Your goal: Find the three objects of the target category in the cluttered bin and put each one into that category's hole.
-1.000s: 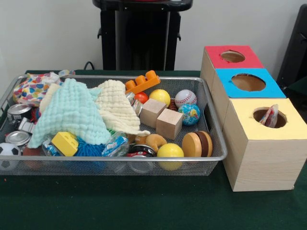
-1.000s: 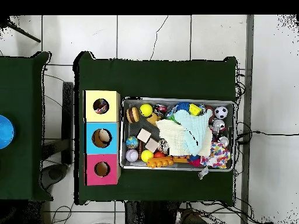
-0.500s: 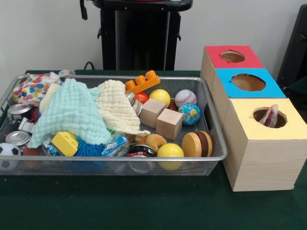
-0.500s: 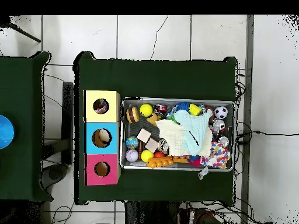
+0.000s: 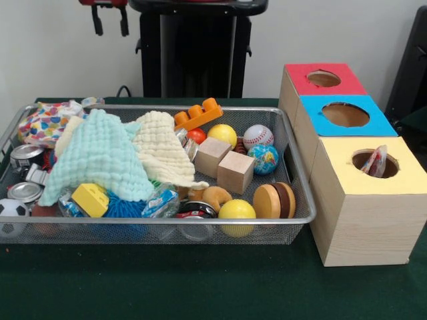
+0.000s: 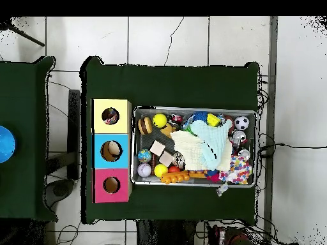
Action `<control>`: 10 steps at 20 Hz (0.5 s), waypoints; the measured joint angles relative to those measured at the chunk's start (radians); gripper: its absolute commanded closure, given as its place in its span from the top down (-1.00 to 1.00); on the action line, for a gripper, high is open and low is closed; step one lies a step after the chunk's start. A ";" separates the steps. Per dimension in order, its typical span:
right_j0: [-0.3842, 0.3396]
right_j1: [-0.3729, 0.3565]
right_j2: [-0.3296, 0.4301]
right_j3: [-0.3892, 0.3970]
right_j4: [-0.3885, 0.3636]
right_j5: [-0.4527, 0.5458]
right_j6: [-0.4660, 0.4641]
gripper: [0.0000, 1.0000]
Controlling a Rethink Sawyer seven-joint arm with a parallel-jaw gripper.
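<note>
While nothing is in the grasp, the step in hand reads as the search itself: the arm is high and no object has been picked out.

Nearest the front camera, along the front wall of the silver wire-mesh bin (image 5: 167, 227), lie a yellow ball (image 5: 237, 211), a round wooden burger-shaped toy (image 5: 275, 200), a yellow plastic brick (image 5: 90, 199) and a small black-and-white soccer ball (image 5: 12, 212). Mid-bin: a pale mint knitted cloth (image 5: 100, 160) and a cream knitted cloth (image 5: 162, 150) heaped over other items, beside two plain wooden cubes (image 5: 225, 164). Behind them sit a white baseball (image 5: 257, 136), a globe-printed ball (image 5: 265, 159) and an orange plastic building brick (image 5: 198, 113).

Right of the bin stand three wooden boxes in a row: the yellow-topped box (image 5: 373, 200) nearest, with a crinkled packet poking from its hole, then the blue-topped box (image 5: 347, 115), then the red-topped box (image 5: 323, 79).

Farthest, at the top edge, the dark two-fingered gripper (image 5: 111, 22) hangs well behind the bin's left part, fingers fully open, empty, touching nothing.

The target category is not evident; if balls, several lie exposed. The next move calls for a descent onto a chosen object, or lifting the cloths.
</note>
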 measured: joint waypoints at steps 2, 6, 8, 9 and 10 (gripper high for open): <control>-0.071 -0.076 0.041 0.016 0.034 0.014 -0.006 1.00; -0.188 -0.223 0.067 0.030 0.125 0.077 -0.031 1.00; -0.226 -0.269 0.070 0.029 0.151 0.111 -0.045 1.00; -0.243 -0.290 0.072 0.029 0.162 0.126 -0.053 1.00; -0.279 -0.328 0.077 0.022 0.175 0.166 -0.074 1.00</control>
